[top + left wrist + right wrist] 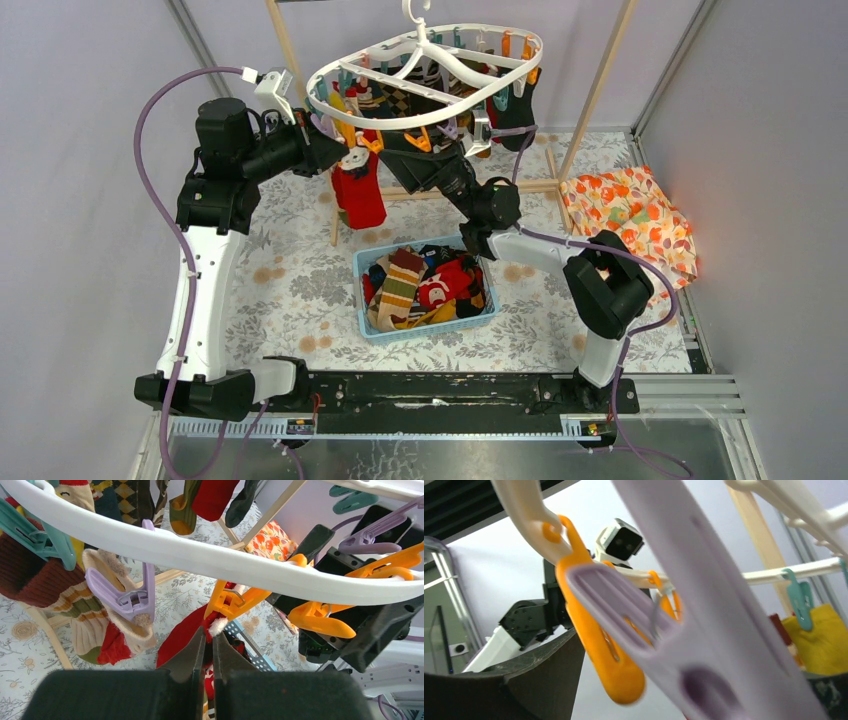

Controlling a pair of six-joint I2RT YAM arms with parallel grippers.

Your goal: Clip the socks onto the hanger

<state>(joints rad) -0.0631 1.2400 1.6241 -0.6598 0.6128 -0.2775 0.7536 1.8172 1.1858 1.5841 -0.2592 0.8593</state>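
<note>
Your left gripper (209,636) is pinching red sock (182,632) at white cuff, jaws nearly closed, holding it just under orange clip (235,600) on hanger (200,557) front rim. Your right gripper (435,142) is reaching beneath same rim, jaws standing wide, orange clip (724,630) hanging at fingers; contact unclear. Other socks (420,285) are lying in blue basket (428,323) below hanger.

Top camera looks down from behind; both wrist cameras sit close to the hanger (200,555), right apparently tilted upward
</note>
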